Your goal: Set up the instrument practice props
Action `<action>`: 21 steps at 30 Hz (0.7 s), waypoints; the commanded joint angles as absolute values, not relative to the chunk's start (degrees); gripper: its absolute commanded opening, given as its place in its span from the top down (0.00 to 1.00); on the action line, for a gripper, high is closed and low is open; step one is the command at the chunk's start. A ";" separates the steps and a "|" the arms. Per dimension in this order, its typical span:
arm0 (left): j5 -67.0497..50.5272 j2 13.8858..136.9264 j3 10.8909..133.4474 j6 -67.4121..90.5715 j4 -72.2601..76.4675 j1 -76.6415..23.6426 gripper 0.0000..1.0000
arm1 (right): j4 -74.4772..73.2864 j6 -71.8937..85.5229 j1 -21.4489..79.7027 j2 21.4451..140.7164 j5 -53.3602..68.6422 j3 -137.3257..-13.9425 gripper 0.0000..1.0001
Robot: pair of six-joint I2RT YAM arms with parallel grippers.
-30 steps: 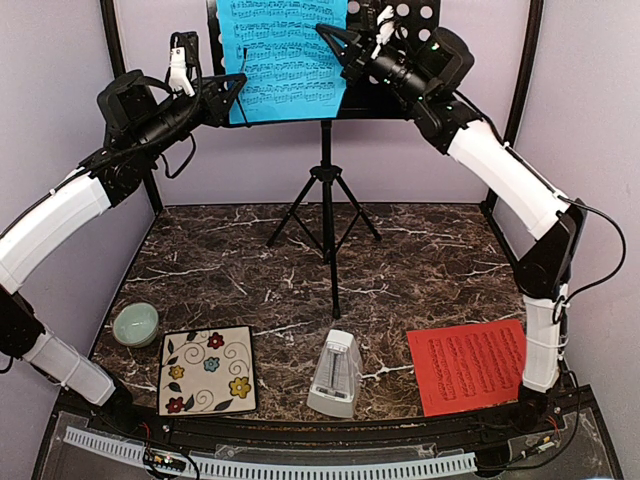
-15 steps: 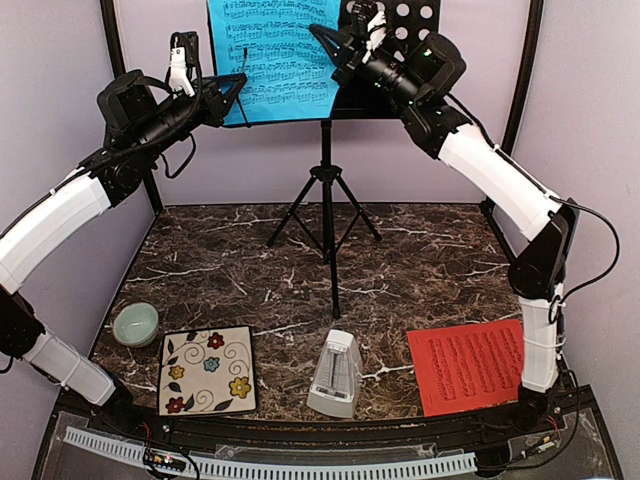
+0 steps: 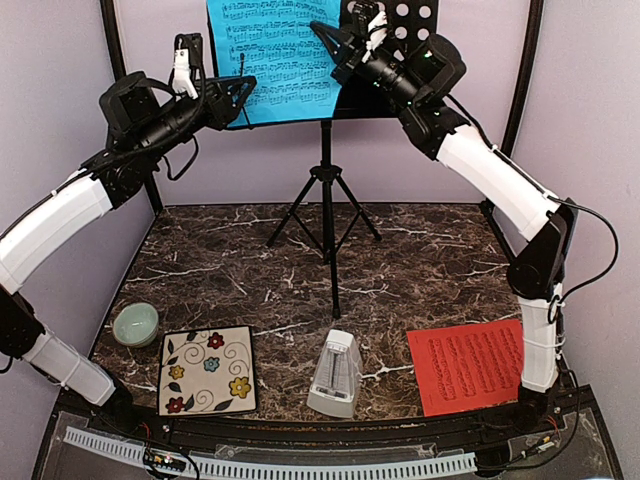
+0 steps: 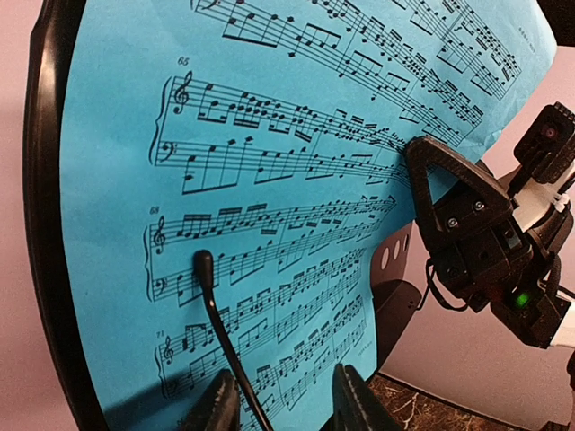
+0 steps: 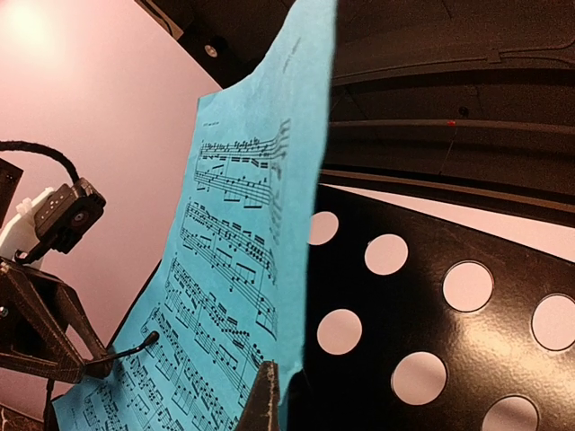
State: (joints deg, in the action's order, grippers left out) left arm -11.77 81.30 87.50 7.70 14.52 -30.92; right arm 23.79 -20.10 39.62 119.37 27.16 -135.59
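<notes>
1. The blue sheet (image 3: 275, 60) is up on the perforated desk (image 3: 412, 22) of the music stand (image 3: 325, 190), covering its left part. The holes are bare on the side past the right gripper (image 5: 269, 391).
2. The right gripper is clenched on the blue sheet's right edge, paper pinched thin between the jaws. Judgement: it is steadying or nudging the page so it sits square on the desk.
3. The sheet's right edge lifts off the desk just above that gripper, so it is not flat yet.
4. The left gripper (image 4: 287, 404) is released, jaws apart, holding nothing. It sits low in front of the sheet's lower left.
5. The page-holder wire (image 4: 216, 305) rises between the left gripper's fingers and lies over the paper. Judgement: it pins the page, which is likely why this side needs no grip.
6. The red sheet (image 3: 468, 365) lies flat on the tabletop (image 3: 420, 260), far below the right gripper, by that arm's base. It is not on the stand yet.
7. The metronome (image 3: 335, 375) stands upright well below both grippers, in front of the stand's legs and left of the red sheet.
8. The green bowl (image 3: 135, 323) and flower tile (image 3: 207, 370) sit far below the left gripper, not part of the setup.
9. Risk: opening the right gripper before the edge settles could let the page slide.
</notes>
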 commanded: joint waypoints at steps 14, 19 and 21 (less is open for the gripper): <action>-5.01 72.04 80.88 2.90 15.35 -32.70 0.29 | 30.27 -19.11 39.82 119.48 23.29 -133.88 0.77; -0.79 70.82 83.87 -0.19 5.83 -31.91 0.05 | 30.53 -19.16 39.73 119.15 22.54 -133.38 0.75; -2.13 72.38 87.64 0.28 -1.04 -29.12 0.01 | 30.74 -19.09 39.73 119.09 22.14 -133.25 0.71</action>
